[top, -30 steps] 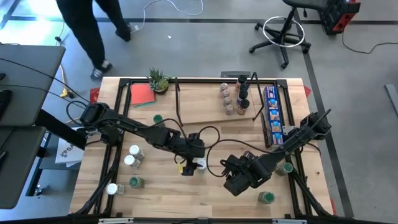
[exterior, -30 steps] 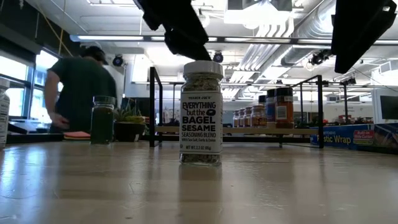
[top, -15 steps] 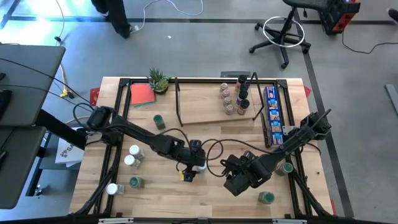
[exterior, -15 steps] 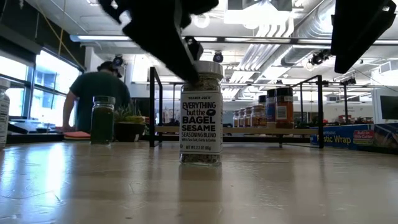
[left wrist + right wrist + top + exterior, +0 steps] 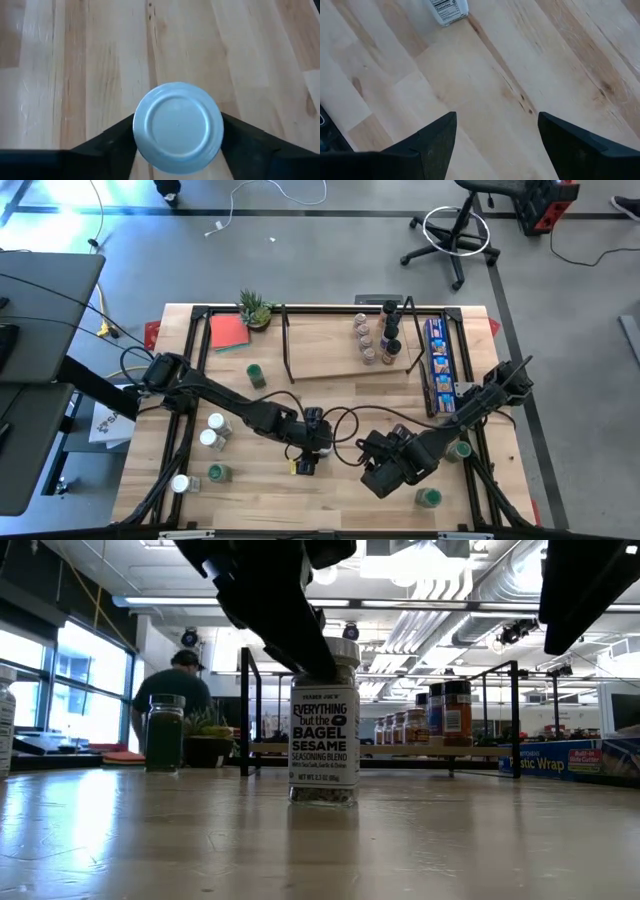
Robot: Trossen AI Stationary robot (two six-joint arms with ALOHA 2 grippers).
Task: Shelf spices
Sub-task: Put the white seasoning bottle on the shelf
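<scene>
**Left wrist view: white-capped jar bracketed, grasp not yet closed**

Left wrist view shows the bagel seasoning jar point(image 5: 178, 128) seen cap-down, with the left gripper point(image 5: 178, 145) set around it; the jaws are apart, one dark finger point(image 5: 112, 142) on each side of the white cap, close to or just touching its rim. Contact cannot be confirmed. In the low view the jar point(image 5: 324, 725) is seen upright on the counter point(image 5: 320, 840), well in front of the shelf point(image 5: 400, 748), with the gripper down over its lid.

The jar is judged rigid, light, probably glass with a smooth label, so it is likely slippery and breakable if dropped. Hold is best taken just below the cap, on the shoulder or upper body, jaws square to the cylinder; a pinch on the cap rim alone could let it swing or slip.

The right gripper point(image 5: 495, 145) is parked beside the jar, to its right, jaws apart over bare counter, nothing held.

Several jars point(image 5: 375, 335) are already stood on the shelf point(image 5: 320, 350). Others are scattered on the counter away from the shelf, including a green-topped one point(image 5: 254, 372) just beside its left rail.
</scene>
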